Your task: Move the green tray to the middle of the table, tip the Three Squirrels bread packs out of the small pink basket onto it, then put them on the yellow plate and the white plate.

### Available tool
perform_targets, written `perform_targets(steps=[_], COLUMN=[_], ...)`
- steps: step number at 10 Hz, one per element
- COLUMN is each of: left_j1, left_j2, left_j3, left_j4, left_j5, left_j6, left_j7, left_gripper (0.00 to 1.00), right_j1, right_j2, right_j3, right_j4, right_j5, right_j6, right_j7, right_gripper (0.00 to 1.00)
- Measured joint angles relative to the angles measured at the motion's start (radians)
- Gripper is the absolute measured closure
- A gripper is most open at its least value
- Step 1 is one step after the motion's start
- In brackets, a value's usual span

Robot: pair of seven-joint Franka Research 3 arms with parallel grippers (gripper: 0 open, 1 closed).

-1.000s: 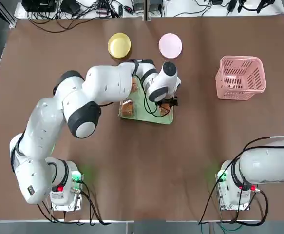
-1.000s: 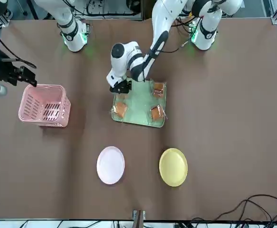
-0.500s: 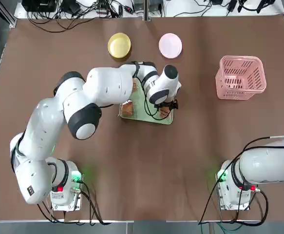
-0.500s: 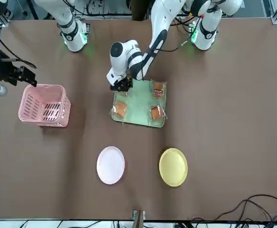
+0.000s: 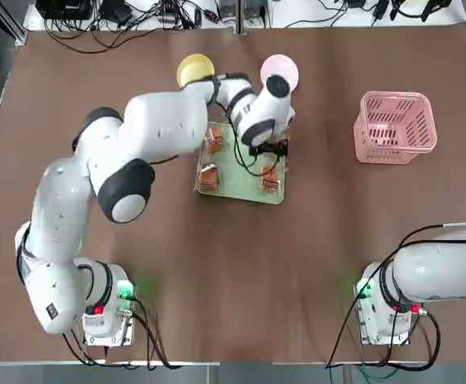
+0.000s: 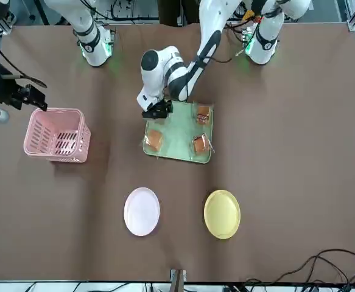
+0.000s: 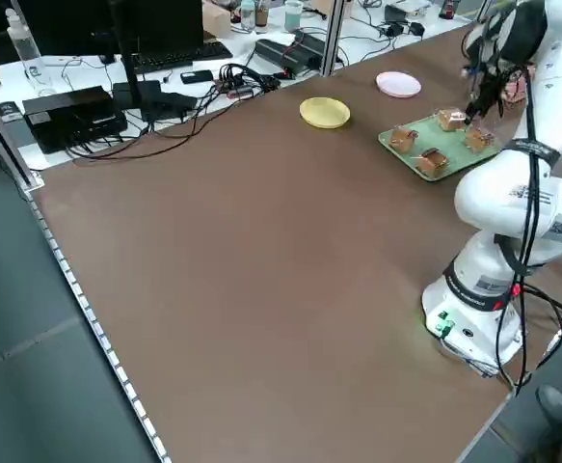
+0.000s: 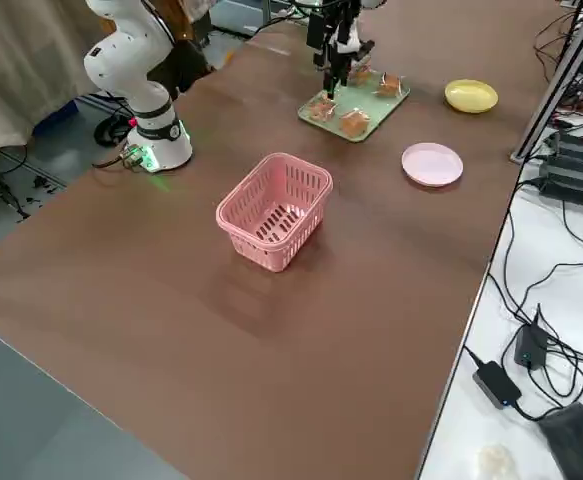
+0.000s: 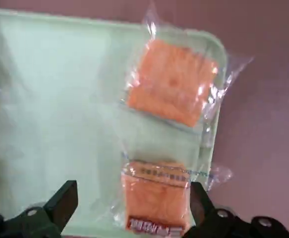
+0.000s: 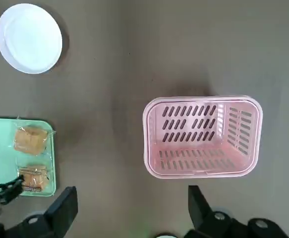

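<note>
Top view: the green tray (image 5: 240, 172) lies near the middle of the table (image 5: 233, 264), with the left gripper (image 5: 269, 149) hanging just above its far right corner, jaws spread wide and empty. Three bread packs (image 5: 209, 177) show here, one close beside the claw, two farther along the tray toward the arm's elbow. The yellow plate (image 5: 191, 70) and white plate (image 5: 280, 70) sit just beyond the claw, both partly hidden by the arm. The small pink basket (image 5: 395, 126) stands upright, well off to the claw's right. The right arm is parked at the near edge; its gripper is out of this picture.

Front view: both plates appear whole and bare, which the overhead hides. The right gripper (image 6: 22, 97) hovers beside the basket.

Left side view: the plates lie beyond the tray, still without packs.

Right side view: the basket looks empty inside.

Left wrist view: two packs lie directly below the spread fingers (image 9: 62, 201), one partly between them, the other just past it in the tray's corner, so the tray seems to hold four packs.

Right wrist view: its own jaws stand wide and empty, beside the empty basket.

Judging by this, tray moved and basket tipped are done; moving every pack to the plates remains.
</note>
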Motion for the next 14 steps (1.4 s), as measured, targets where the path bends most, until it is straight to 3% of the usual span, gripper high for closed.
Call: perform_targets(steps=[3,8,14], left_j1=[0.08,0.411,0.5], left_j2=[-0.165,-0.299,-0.335], left_j3=[0.011,0.014,0.009], left_j4=[0.0,-0.001,-0.075], left_j5=[0.0,0.0,0.002], left_j6=[-0.154,-0.3,-0.288], left_j7=[0.077,0.492,0.566], left_gripper=[0.0,0.0,0.0], right_j1=[0.0,-0.001,-0.001], right_j2=[0.0,0.0,0.0], right_j3=[-0.001,-0.002,-0.002], right_j4=[0.0,0.0,0.0], right_j5=[0.0,0.0,0.0], right_j6=[-0.001,-0.001,-0.001], right_j7=[0.0,0.0,0.0], right_gripper=[0.01,0.01,0.01])
